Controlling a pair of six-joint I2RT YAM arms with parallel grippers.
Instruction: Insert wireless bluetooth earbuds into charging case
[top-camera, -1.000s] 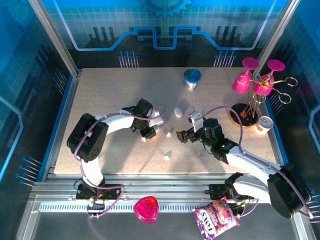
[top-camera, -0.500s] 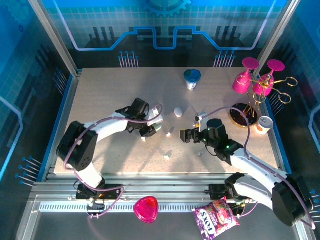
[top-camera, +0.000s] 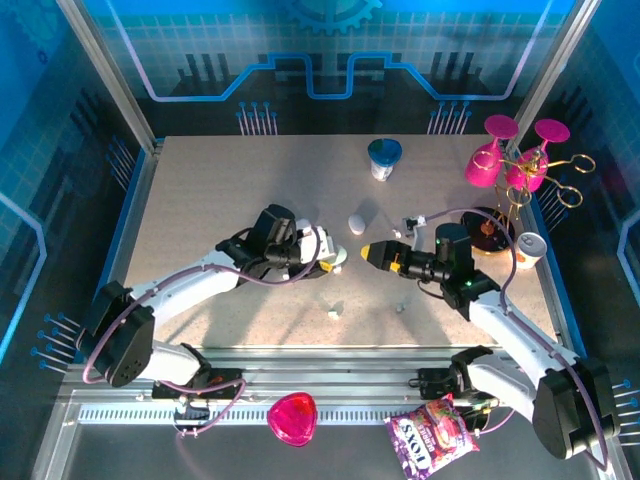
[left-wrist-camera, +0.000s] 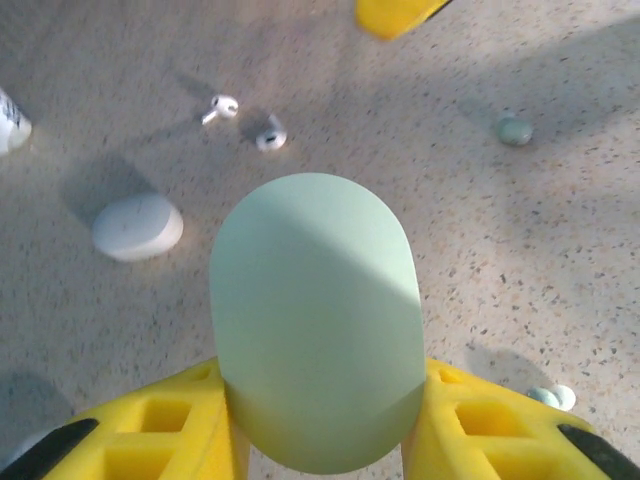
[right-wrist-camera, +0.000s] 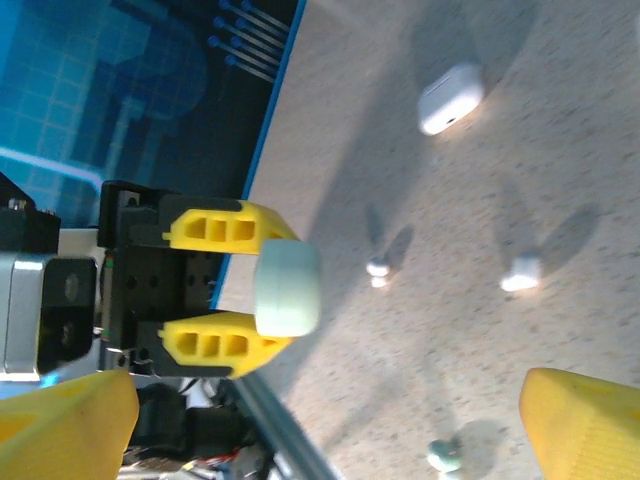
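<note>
L gripper (left-wrist-camera: 320, 415) clamped on pale-green case (left-wrist-camera: 315, 320), R gripper (right-wrist-camera: 325, 425) fingers wide apart, 4 earbuds (left-wrist-camera: 270, 135) on table (left-wrist-camera: 520, 250).

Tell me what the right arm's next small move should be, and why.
Probably ease the open right gripper forward to the pale green case. The left gripper pinches that case, its lid looks closed, and the earbuds lie loose on the table, so the case likely needs opening before any bud goes in.
</note>
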